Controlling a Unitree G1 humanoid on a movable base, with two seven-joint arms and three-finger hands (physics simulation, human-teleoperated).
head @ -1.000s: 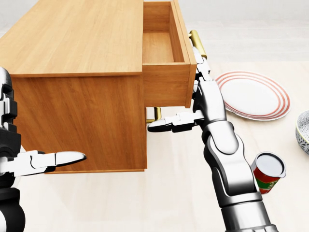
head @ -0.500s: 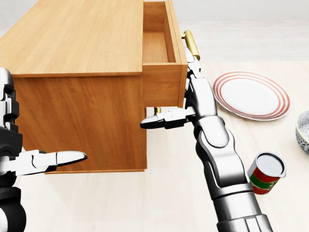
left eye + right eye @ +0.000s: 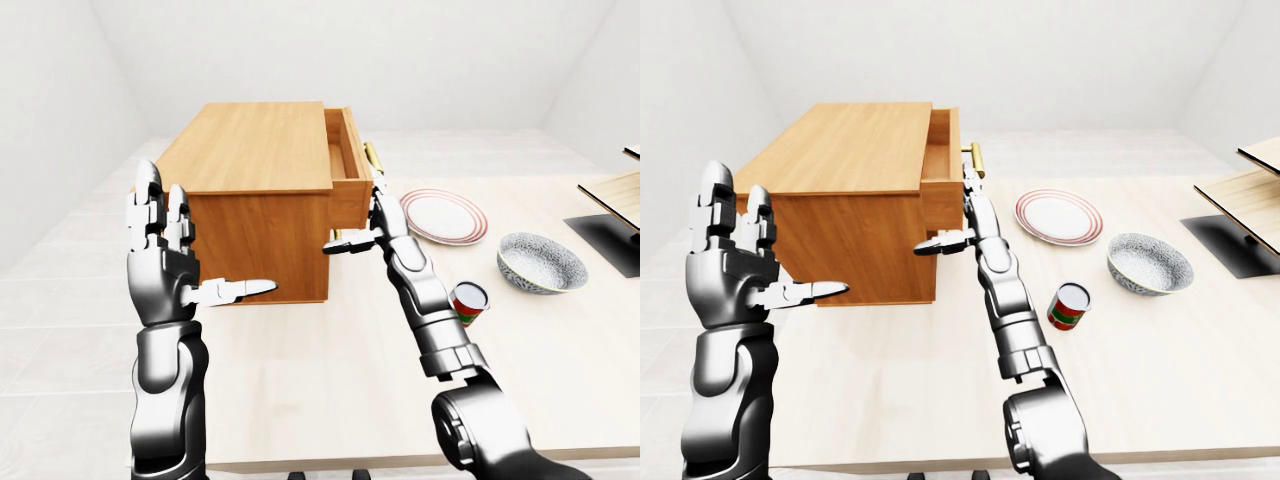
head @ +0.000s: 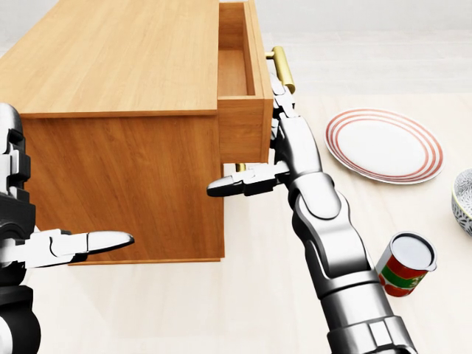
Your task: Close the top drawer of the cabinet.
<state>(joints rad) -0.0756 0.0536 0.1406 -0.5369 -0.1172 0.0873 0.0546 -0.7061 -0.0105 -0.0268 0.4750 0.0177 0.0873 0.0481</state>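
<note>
cabinet (image 4: 118,110) of pale wood stands on the table (image 4: 258,295), and its top drawer (image 4: 247,81) juts partway out of the side facing the plate (image 4: 383,144). right hand (image 4: 276,129) lies flat against the drawer front just below the brass handle (image 4: 281,68), fingers spread and thumb pointing back under the drawer, apparently so the palm can push it shut rather than grip it. left hand (image 3: 165,260) hangs open and idle beside the cabinet's near face. a can (image 4: 402,265) and a bowl (image 3: 541,260) sit on the plate's side, well apart from the cabinet.
</note>
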